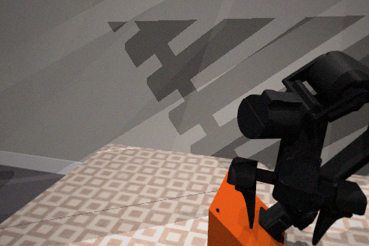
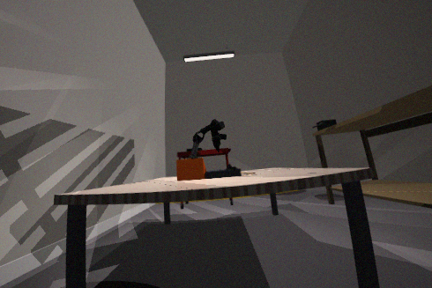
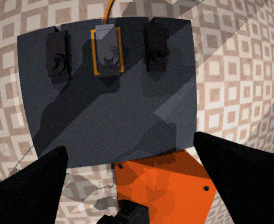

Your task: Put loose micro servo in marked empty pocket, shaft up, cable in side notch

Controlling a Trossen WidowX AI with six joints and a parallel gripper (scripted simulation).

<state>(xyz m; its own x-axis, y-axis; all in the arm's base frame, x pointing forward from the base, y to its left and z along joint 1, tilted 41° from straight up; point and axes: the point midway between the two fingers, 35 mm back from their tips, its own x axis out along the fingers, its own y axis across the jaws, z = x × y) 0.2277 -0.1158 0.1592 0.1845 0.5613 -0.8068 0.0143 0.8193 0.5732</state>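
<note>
The grey micro servo (image 3: 107, 46) sits inside the orange-outlined pocket of the dark deck (image 3: 108, 125) in the wrist view, between two black servos. Its round output shaft faces up toward the camera. Its orange cable (image 3: 109, 9) leaves the deck's far edge at the middle. Whether both ears lie flat cannot be made out. My gripper (image 3: 131, 146) (image 1: 282, 234) is wide open and empty, up above the deck, with its fingertips apart on either side in the wrist view. The servo is hidden in the top view and too small to make out in the exterior view.
An orange block (image 3: 163, 185) (image 1: 226, 210) (image 2: 190, 169) stands beside the deck's near edge. The black servos (image 3: 57, 55) (image 3: 157, 47) flank the pocket. A red stand (image 2: 220, 151) shows behind the arm, and a wooden shelf (image 2: 388, 111) is at the far right.
</note>
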